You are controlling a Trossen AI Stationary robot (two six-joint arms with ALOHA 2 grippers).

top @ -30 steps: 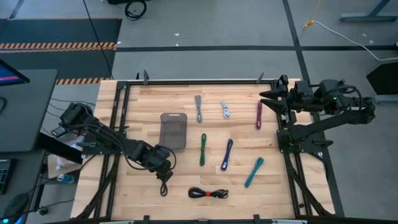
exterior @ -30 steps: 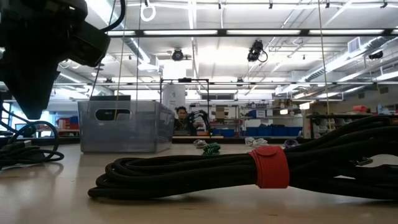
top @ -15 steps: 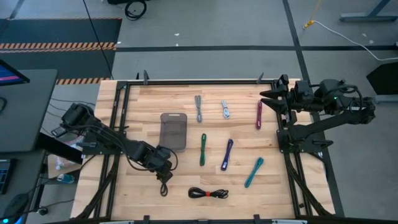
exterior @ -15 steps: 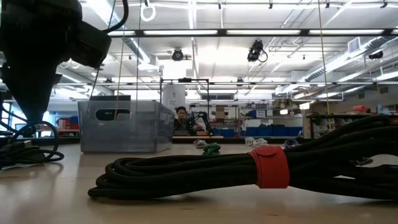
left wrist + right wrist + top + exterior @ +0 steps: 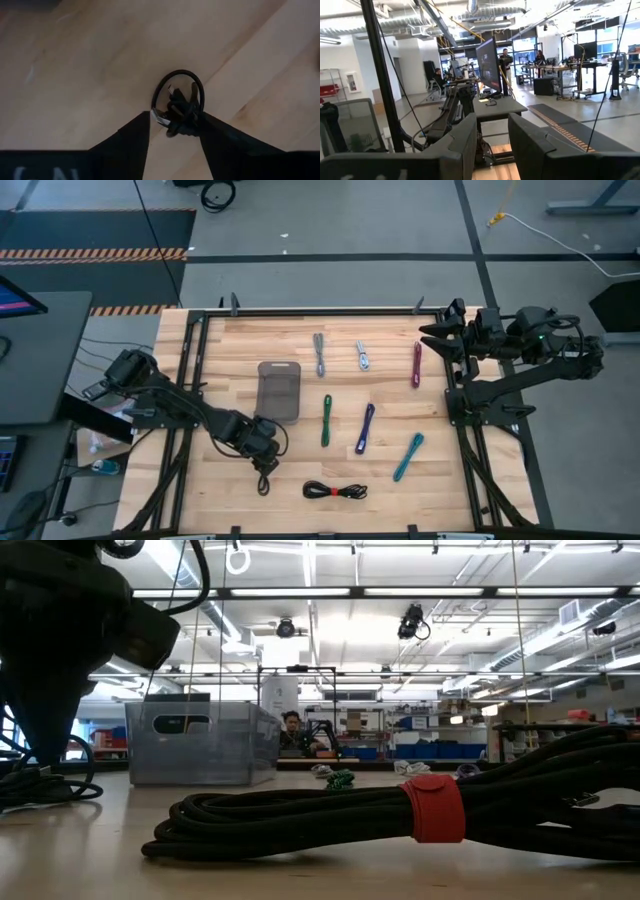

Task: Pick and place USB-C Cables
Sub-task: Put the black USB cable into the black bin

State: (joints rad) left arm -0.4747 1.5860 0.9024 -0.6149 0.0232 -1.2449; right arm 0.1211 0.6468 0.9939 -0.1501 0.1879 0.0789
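USB-C cable, small black coiled bundle [image 5: 179,107], sits on the wooden bench [image 5: 440,490] btwn my left pincer [image 5: 174,129] fingers, jaws part open, nothing gripped. Vs 1 s ago I've shifted nearer, so grasp's imminent. Right pincer [image 5: 428,341] parked, part open, empty.

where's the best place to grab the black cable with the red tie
Probably at the red tie, the middle of the black cable, coming straight down with fingers across its width. The bundle lies flat and long on the table, and the tie binds the strands, so a pinch there should catch them all. The left gripper is nearest.
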